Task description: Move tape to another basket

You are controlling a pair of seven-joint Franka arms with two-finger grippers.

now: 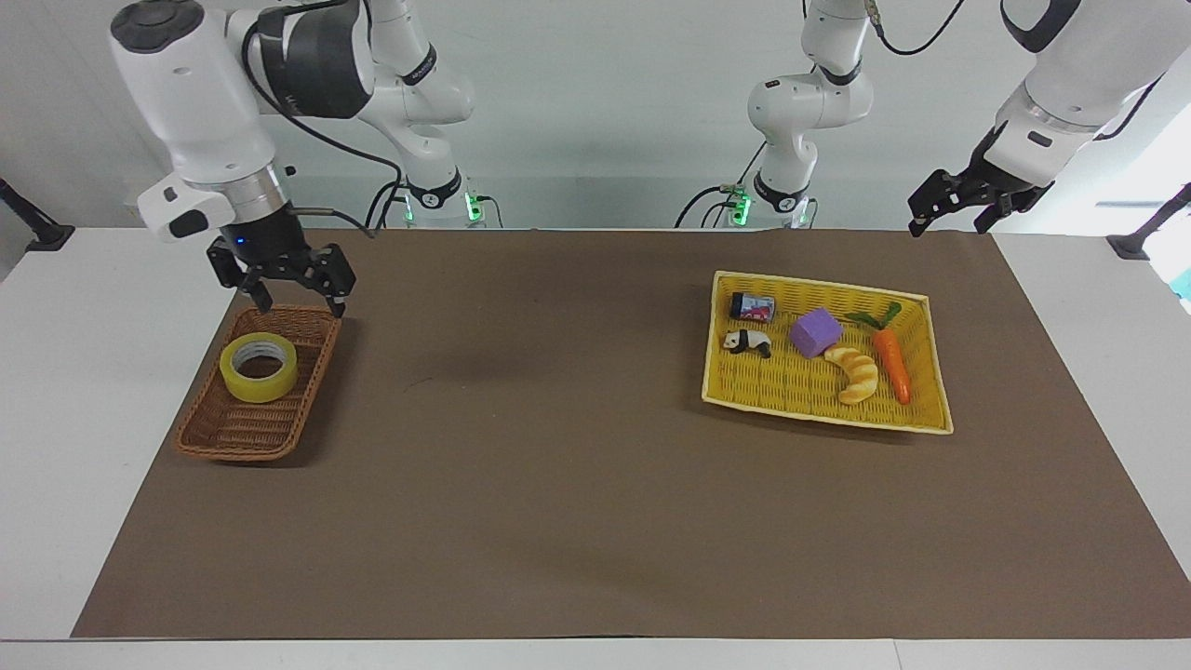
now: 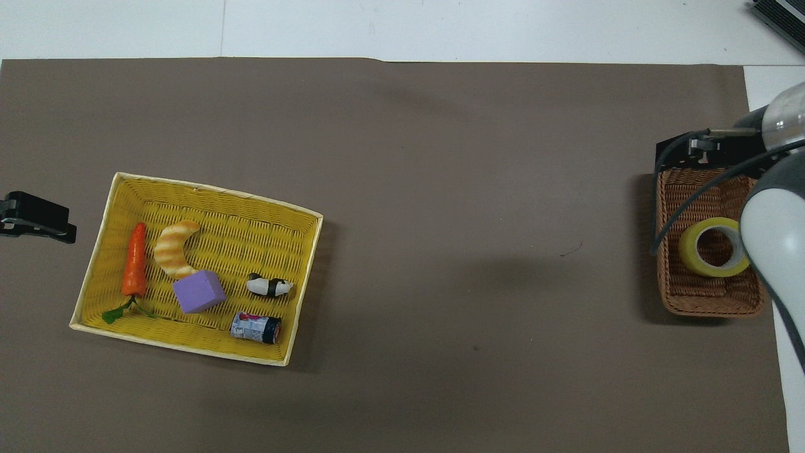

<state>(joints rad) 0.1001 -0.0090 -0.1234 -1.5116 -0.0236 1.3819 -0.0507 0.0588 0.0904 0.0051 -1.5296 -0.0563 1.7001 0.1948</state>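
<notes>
I have the tape [image 1: 259, 367] lying flat, core hole up, inside the brown wicker basket [image 1: 244, 433] at the right arm's end of the counter [image 1: 558, 521]. The roll sits in the half of the basket nearer to the robots, close against the wall on the counter-edge side. Nothing is gripping it.

My right hand [image 1: 291, 305] hangs in the air by the basket, toward the side away from the robots, pointing straight down. Its two fingers stand apart with nothing between them, and they are clear of the roll. From the overhead camera the right arm's white body covers part of the basket and the edge of the tape [image 2: 704, 248], so I read the hand's place from the facing camera. Whether the fingertips touch the rim or sit above it I cannot tell for sure.

My left hand [image 1: 949, 216] waits in the air over the counter's edge at the left arm's end, fingers apart and empty, well apart from everything else.

The yellow woven tray [image 1: 916, 423] sits toward the left arm's end of the counter. In it I see a small can [image 1: 753, 306] on its side, a panda toy [image 1: 748, 343] just beside the can, a purple block [image 1: 815, 332], a croissant toy [image 1: 856, 373] and a carrot toy [image 1: 890, 361] along the wall toward the left arm's end
</notes>
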